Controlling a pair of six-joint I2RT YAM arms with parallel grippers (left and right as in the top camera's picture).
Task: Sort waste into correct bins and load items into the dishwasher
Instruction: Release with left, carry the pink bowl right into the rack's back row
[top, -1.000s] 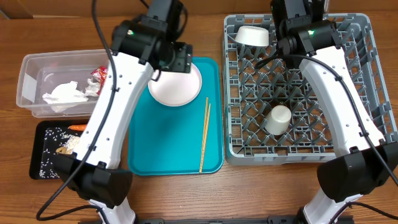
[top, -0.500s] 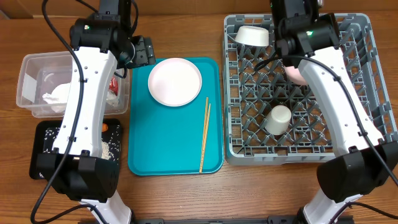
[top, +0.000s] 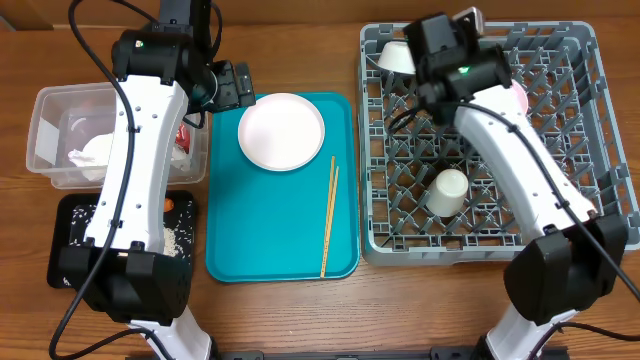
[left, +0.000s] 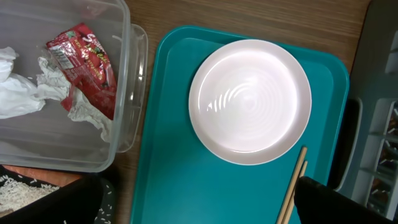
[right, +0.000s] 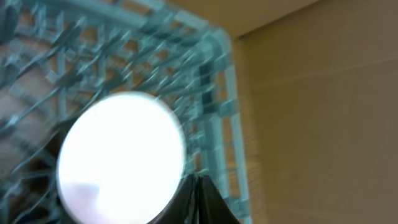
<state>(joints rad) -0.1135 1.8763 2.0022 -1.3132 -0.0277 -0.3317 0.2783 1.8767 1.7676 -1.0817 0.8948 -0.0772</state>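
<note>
We see the pale plate (top: 281, 130) lying flat on a teal tray (top: 260, 230), with chopsticks (top: 329, 215) just beside it. Left of that, the tub (top: 50, 105) holds a red wrapper (left: 84, 59) and a tissue (left: 25, 93). Rice (left: 25, 190) lies in the black tray (top: 58, 215). The left gripper (top: 238, 85) hangs between tub and plate, jaws wide apart and empty. A cup (top: 447, 192) and a bowl (top: 397, 55) sit in the grey rack (top: 580, 150). The right gripper (right: 198, 199), blurred, is shut and empty above a second bowl.

I see plate (top: 281, 131) on the large tray (top: 250, 240), chopsticks (top: 329, 215) right of it; tub (top: 45, 140) left, shallow tray (top: 65, 250) before tub; rack (top: 590, 150) right, cup (top: 448, 192) and bowl (top: 397, 56) inside.
</note>
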